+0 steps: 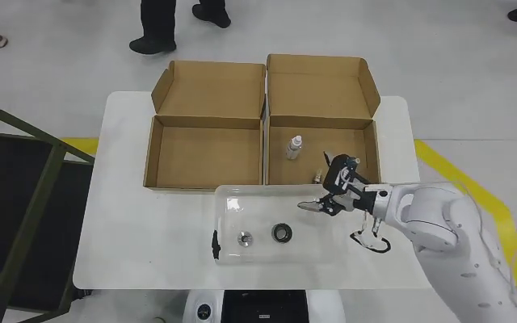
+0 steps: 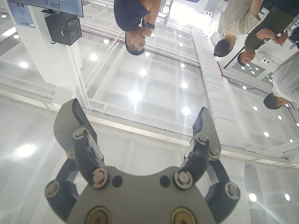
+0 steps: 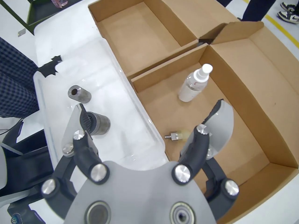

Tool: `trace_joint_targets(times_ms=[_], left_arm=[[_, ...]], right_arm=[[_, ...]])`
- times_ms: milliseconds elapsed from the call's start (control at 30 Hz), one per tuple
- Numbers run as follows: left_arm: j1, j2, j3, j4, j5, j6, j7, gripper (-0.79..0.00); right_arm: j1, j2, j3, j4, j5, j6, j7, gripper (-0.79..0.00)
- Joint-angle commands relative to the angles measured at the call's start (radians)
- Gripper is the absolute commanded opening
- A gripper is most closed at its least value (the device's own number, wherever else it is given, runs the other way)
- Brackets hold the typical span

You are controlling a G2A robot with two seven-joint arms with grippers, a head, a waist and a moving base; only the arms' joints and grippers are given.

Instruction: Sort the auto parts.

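A clear plastic tray (image 1: 230, 196) at the table's front holds a silver metal cylinder (image 1: 244, 238) (image 3: 79, 93) and a dark metal sleeve (image 1: 281, 232) (image 3: 99, 123). Behind it stand two open cardboard boxes. The left box (image 1: 202, 157) has nothing in it. The right box (image 1: 355, 153) holds a white spray bottle (image 1: 294, 147) (image 3: 193, 85) and a small threaded fitting (image 3: 174, 136). My right gripper (image 1: 321, 187) (image 3: 149, 115) hangs open over the tray's right end and the right box's near wall, with nothing between its fingers. My left gripper (image 2: 140, 117) is open, empty and pointed at the ceiling.
Black tape (image 1: 215, 245) sticks to the tray's left end. A dark green rack (image 1: 32, 202) stands off the table's left side. Bare white tabletop (image 1: 137, 234) lies left of the tray and in front of it.
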Motion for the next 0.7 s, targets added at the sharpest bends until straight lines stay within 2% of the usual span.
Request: trace_joint_targets(times_ms=[0,300,667], left_arm=[[0.000,0.000,0.000,0.000,0.000,0.000,0.000,0.000],[0.000,0.000,0.000,0.000,0.000,0.000,0.000,0.000],[0.000,0.000,0.000,0.000,0.000,0.000,0.000,0.000]], right_arm=[[-0.028,0.003,0.010,-0.033,-0.009,-0.017,-0.016,0.000],[-0.093,0.007,-0.033,-0.144,-0.155,-0.061,-0.055,0.000],[-0.045,0.002,-0.170,-0.155,-0.238,-0.061,0.036,0.000]])
